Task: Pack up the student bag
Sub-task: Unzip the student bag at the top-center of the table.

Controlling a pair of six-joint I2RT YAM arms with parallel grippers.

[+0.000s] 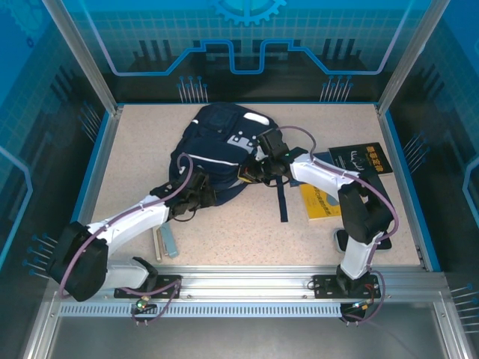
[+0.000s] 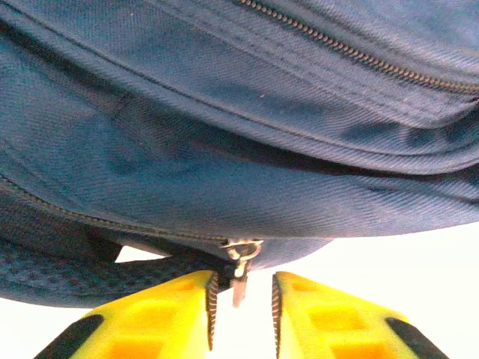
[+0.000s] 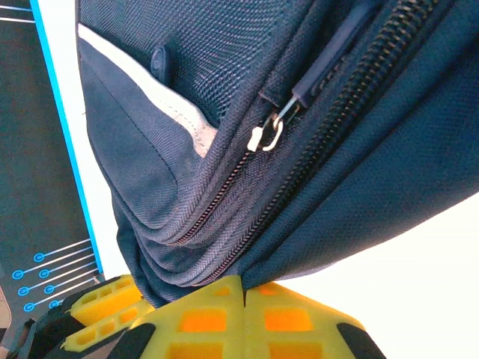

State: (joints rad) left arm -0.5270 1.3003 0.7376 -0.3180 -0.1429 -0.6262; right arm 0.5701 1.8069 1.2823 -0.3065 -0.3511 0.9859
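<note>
The student bag point(image 1: 221, 146) lies mid-surface point(image 1: 135, 149), slanting from near-left to far-right. Its zipper pull point(image 2: 239, 271) dangles straight ahead of the left tool point(image 2: 242, 310), between narrowly parted jaws, ungripped. The right tool point(image 3: 245, 293) is clamped on the bag's opposite edge, so the left sits nearer that pull.
</note>
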